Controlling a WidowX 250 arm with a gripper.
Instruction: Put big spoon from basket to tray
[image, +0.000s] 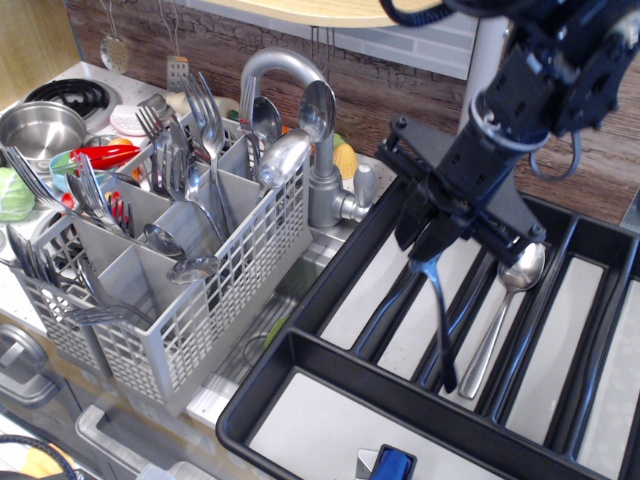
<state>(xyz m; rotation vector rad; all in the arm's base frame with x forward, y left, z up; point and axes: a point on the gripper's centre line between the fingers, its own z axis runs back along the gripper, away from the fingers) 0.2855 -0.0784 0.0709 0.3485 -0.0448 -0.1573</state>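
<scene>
Jaws clamp the spoon (438, 315) near its bowl, handle hanging over the tray (300, 345). Steel looks stiff, light, slippery, so a neck grip suits it.

Shiny polished steel big spoon (440, 315), mirror-smooth. Light grey matt plastic lattice basket (185, 300). Black glossy plastic tray (330, 265) w/ pale grey matt slot bottoms. Brushed-metal curved tap (300, 90). Rough brown wood-look back wall (570, 150).

big spoon (437, 310) bowl hidden in gripper (432, 240); tray (300, 345) cut off right.
</scene>
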